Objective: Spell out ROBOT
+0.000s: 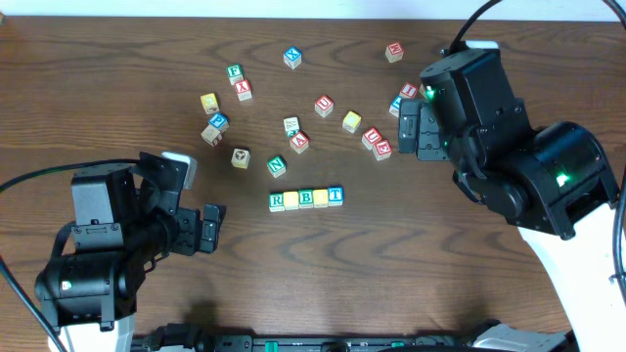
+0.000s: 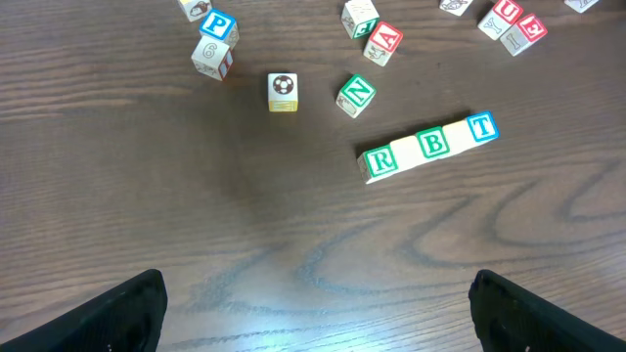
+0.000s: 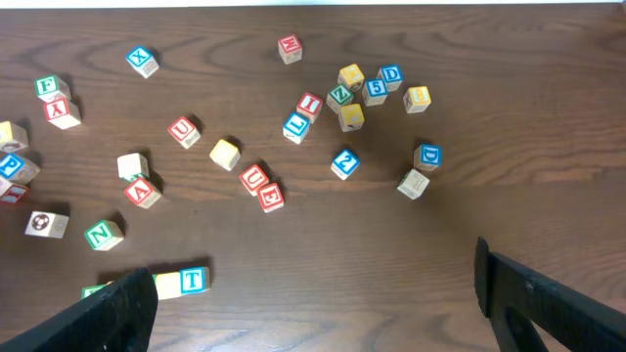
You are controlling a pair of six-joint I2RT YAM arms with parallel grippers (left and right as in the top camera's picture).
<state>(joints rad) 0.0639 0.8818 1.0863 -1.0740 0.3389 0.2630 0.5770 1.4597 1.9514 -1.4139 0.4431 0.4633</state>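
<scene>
1. Overhead: the ROBOT row (image 1: 306, 198) lies mid-table (image 1: 391, 284), at 6 o'clock of the loose cubes, with its five cubes touching. The left pincer (image 1: 210, 230) is at its 8 o'clock and the right pincer (image 1: 411, 127) at 2 o'clock. Both are spread wide and empty. Risk: a low arm sweep could scatter the row.
2. Left wrist: R cube (image 2: 380, 161), B cube (image 2: 434, 143) and T cube (image 2: 481, 126) are readable. The yellow cubes (image 2: 406, 153) look washed out, so the O's are unconfirmed and a wrong face may be up. The N cube (image 2: 356, 94) near R's 11 o'clock could be nudged in.
3. Right wrist: the T end shows, with a bit of the green R end, at 7 o'clock beside a finger. A careless swing would clip it.
</scene>
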